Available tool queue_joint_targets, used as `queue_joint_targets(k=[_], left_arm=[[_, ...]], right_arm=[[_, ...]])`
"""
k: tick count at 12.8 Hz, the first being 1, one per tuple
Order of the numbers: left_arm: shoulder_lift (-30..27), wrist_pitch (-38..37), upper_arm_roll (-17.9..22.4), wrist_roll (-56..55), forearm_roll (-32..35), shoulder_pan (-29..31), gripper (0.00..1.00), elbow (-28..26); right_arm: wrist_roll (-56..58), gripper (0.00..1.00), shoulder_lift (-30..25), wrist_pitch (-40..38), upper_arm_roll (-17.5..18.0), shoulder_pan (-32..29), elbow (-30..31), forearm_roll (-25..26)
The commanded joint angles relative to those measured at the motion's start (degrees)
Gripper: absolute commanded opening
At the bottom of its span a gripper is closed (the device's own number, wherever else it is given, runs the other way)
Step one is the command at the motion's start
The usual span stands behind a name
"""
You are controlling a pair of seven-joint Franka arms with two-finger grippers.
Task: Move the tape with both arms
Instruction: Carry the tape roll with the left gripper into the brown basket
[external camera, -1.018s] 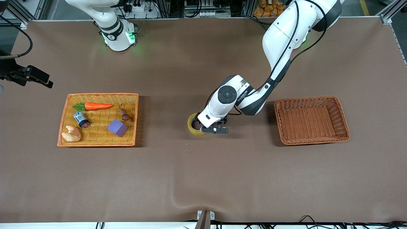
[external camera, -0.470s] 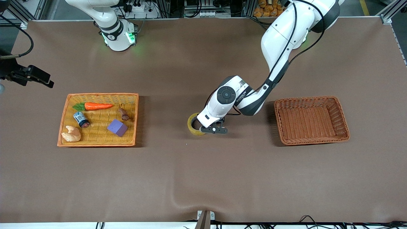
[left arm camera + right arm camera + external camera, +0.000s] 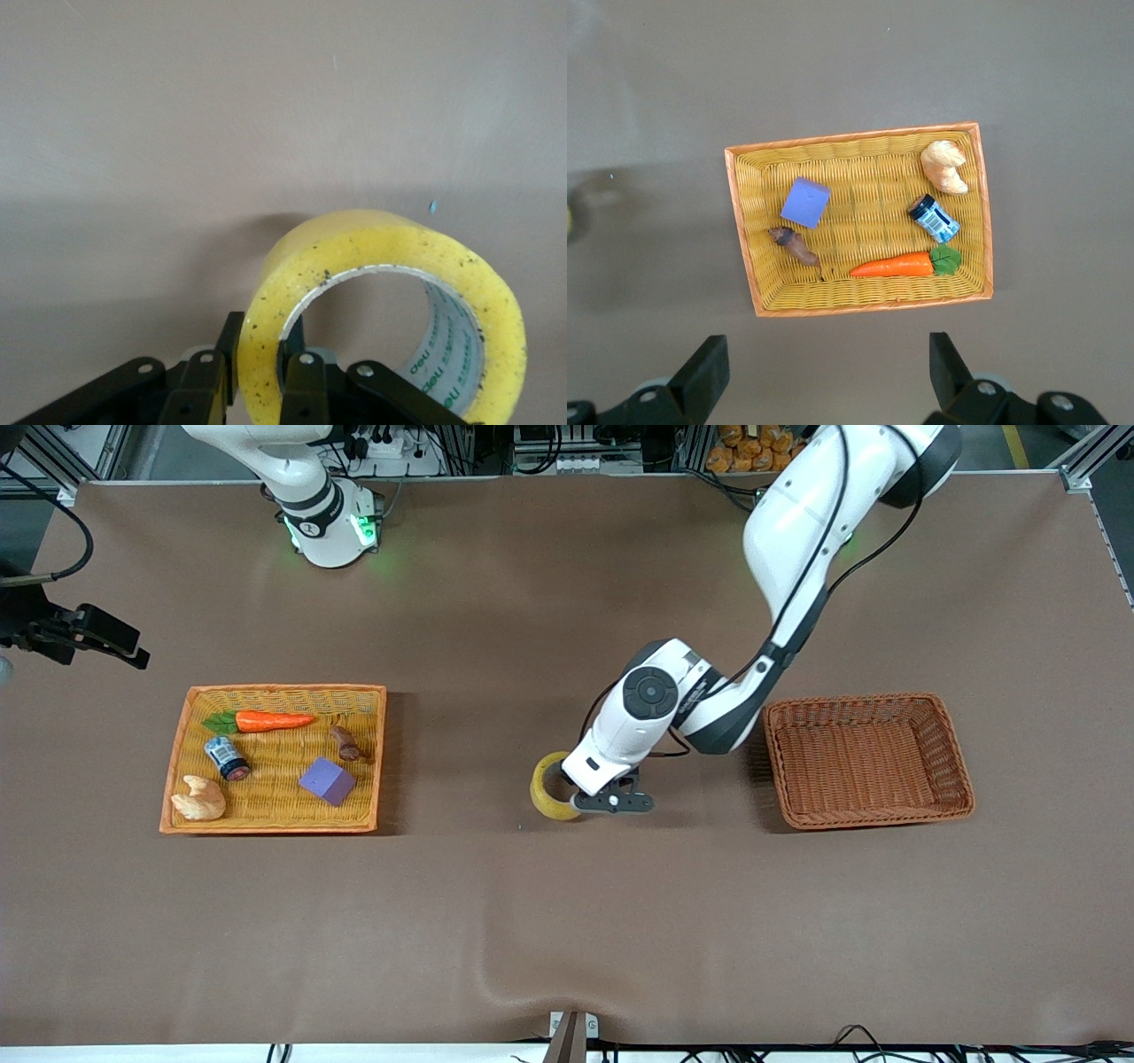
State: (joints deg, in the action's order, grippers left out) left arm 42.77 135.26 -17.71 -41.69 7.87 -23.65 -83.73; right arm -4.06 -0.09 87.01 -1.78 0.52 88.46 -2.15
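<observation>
The yellow tape [image 3: 549, 786] is held tilted just above the brown table, between the two baskets. My left gripper [image 3: 578, 797] is shut on the ring's wall, one finger inside the core and one outside. In the left wrist view the tape [image 3: 390, 257] stands on edge between the fingers of the left gripper [image 3: 261, 350]. My right gripper [image 3: 824, 372] is open and empty, high over the table beside the yellow basket [image 3: 744, 230]. It shows at the edge of the front view [image 3: 106, 642], where the right arm waits.
The yellow basket [image 3: 177, 779] at the right arm's end holds a carrot [image 3: 266, 720], a small can [image 3: 227, 757], a purple block [image 3: 327, 780], a croissant [image 3: 198, 799] and a brown piece [image 3: 345, 742]. An empty brown basket [image 3: 961, 779] sits at the left arm's end.
My left gripper has raised the tape off the table, tipped it up, and carried it slightly toward the front camera and the brown basket. The right arm has not moved.
</observation>
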Motion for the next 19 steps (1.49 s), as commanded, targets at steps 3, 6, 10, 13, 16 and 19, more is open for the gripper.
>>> queue_joint_targets(k=[3, 6, 10, 13, 16, 19], left_arm=[[-23.41, -18.86, -1.28, 8.33, 0.83, 14.12, 0.0, -10.29], [-27.04, -23.55, -1.36, 27.48, -0.83, 25.98, 0.0, -13.37], [-25.64, -20.49, -1.19, 43.96, -3.3, 39.63, 0.0, -20.48], [-25.46, -13.73, -1.01, 44.24, -2.78, 42.19, 0.0, -29.26], [-24.67, -2.23, -0.93, 44.5, 0.81, 43.95, 0.0, -38.67], [-23.09, -1.58, -0.66, 44.41, 2.15, 44.04, 0.4, -38.61]], right_arm=[[0.72, 1.0, 0.96, -1.05, 0.28, -0.79, -1.54, -0.93], [-0.07, 1.0, 0.88, -1.14, 0.28, -0.44, -1.71, -0.67], [-0.07, 1.0, 0.79, -1.14, 0.28, -0.52, -1.89, -0.23], [-0.07, 1.0, 0.79, -1.14, 0.02, -0.96, -1.89, -0.05], [0.28, 1.0, 0.96, -1.14, 0.02, -0.61, -1.45, -0.14], [-0.07, 1.0, 0.88, -1.84, 0.19, -0.7, -1.1, -0.23]])
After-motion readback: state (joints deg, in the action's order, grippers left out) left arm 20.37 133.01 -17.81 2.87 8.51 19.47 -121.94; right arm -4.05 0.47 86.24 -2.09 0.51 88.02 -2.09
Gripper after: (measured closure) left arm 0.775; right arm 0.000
